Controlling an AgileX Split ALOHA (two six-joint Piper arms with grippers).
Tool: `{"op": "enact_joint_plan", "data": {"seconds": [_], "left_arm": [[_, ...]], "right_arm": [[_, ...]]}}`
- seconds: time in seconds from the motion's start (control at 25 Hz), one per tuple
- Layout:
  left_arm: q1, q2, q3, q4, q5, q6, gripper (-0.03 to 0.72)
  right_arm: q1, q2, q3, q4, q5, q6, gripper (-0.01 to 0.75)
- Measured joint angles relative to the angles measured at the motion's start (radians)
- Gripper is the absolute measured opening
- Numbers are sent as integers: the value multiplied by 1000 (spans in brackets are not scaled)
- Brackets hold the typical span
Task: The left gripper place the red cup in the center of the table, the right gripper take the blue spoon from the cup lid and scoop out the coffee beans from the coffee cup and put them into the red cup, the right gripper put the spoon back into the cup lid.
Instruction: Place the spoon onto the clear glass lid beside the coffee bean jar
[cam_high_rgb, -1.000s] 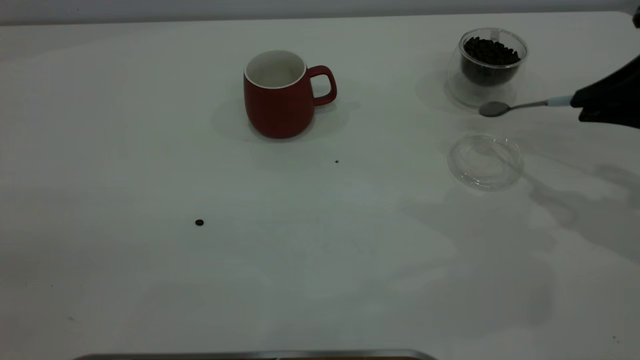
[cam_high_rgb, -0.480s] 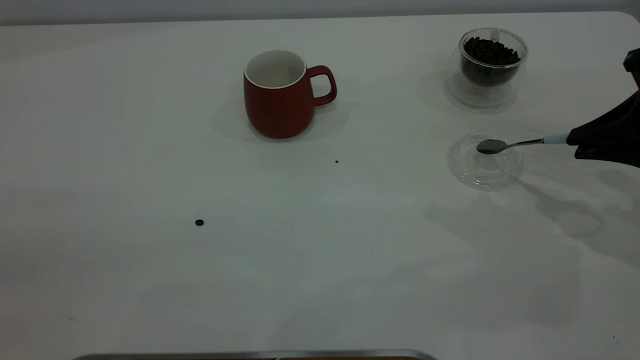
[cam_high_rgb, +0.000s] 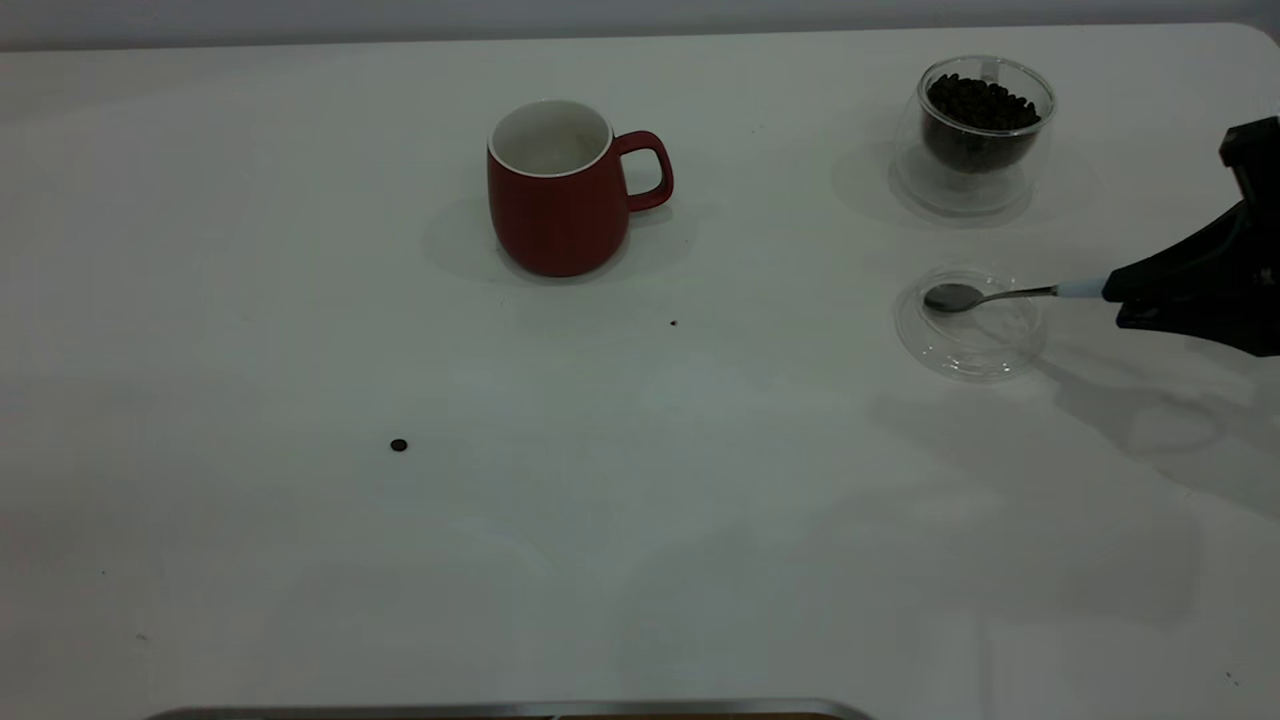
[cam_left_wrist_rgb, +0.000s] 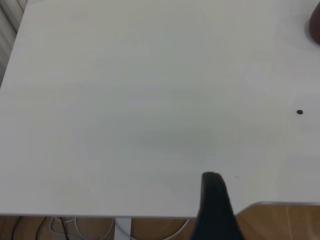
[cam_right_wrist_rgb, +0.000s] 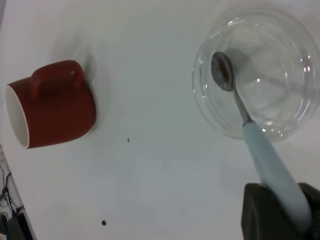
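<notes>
The red cup (cam_high_rgb: 560, 195) stands upright mid-table, handle pointing right; the right wrist view shows it too (cam_right_wrist_rgb: 52, 107). My right gripper (cam_high_rgb: 1115, 295) reaches in from the right edge, shut on the blue spoon (cam_high_rgb: 1000, 296) by its pale handle (cam_right_wrist_rgb: 267, 162). The spoon's metal bowl lies over the cup lid (cam_high_rgb: 975, 345), inside its rim; I cannot tell if it touches the glass. Behind the lid stands the coffee cup (cam_high_rgb: 985, 170) holding coffee beans (cam_high_rgb: 978, 105). My left gripper (cam_left_wrist_rgb: 214, 200) hangs over the table's near edge, far from everything.
One stray bean (cam_high_rgb: 399, 445) lies on the white table (cam_high_rgb: 700, 500) toward the front left, and a tiny dark speck (cam_high_rgb: 673, 323) sits in front of the red cup. A metal-edged strip (cam_high_rgb: 520, 710) runs along the front edge.
My right gripper carried the spoon from in front of the coffee cup forward to the lid, then shifted left, so the spoon's bowl now sits over the lid's left side.
</notes>
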Motion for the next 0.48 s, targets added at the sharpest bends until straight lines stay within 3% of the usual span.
{"op": "enact_joint_plan", "data": {"seconds": [0.48], "left_arm": [[0, 0, 0, 0, 0, 0, 587]], "right_arm": [[0, 26, -4, 0, 9, -74, 114]]}}
